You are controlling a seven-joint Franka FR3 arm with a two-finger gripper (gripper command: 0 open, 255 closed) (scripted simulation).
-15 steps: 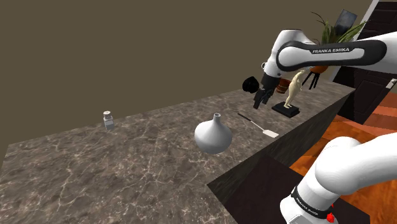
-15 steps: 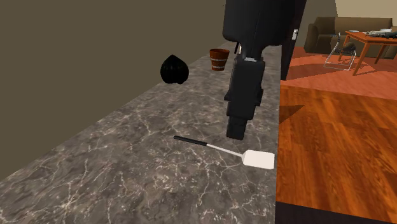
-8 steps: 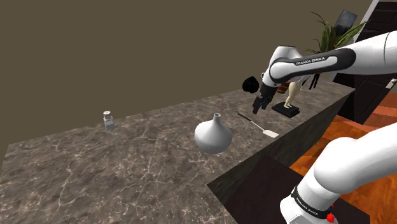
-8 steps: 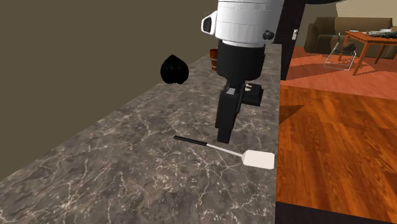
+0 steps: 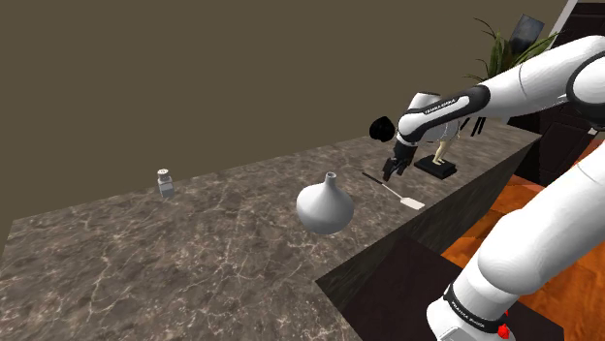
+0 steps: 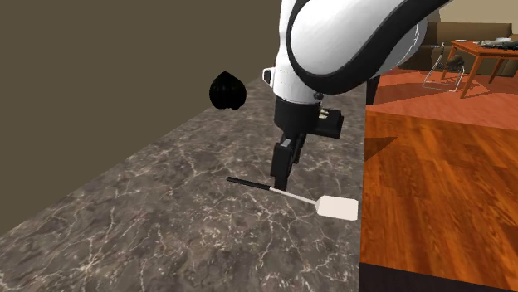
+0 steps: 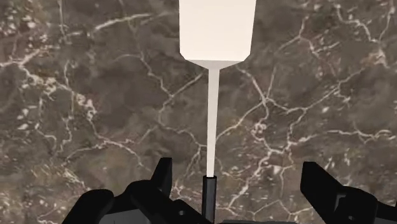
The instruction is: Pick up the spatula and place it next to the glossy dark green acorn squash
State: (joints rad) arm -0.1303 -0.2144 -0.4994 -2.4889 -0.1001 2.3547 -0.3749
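Note:
The spatula (image 6: 282,194) lies flat on the dark marble counter (image 6: 166,216), with a black handle, a thin white shaft and a square white blade (image 5: 414,203) near the counter's edge. My gripper (image 6: 278,182) hangs just above the join of handle and shaft, pointing down. In the wrist view the spatula (image 7: 212,108) runs away from the gripper (image 7: 238,184), whose fingers (image 7: 162,179) stand apart on either side of the handle without touching it. The very dark acorn squash (image 5: 381,128) sits farther back by the wall, also seen as the squash (image 6: 227,90).
A white round vase (image 5: 325,205) stands on the counter toward the shoulder view's left of the spatula, and a small shaker (image 5: 166,182) farther left. A pale figurine (image 5: 443,143) on a black base is just behind the gripper. The counter's edge drops to an orange wood floor (image 6: 440,191).
The gripper has come down and a little toward the spatula's handle, from well above the counter to just over it. The spatula has not moved.

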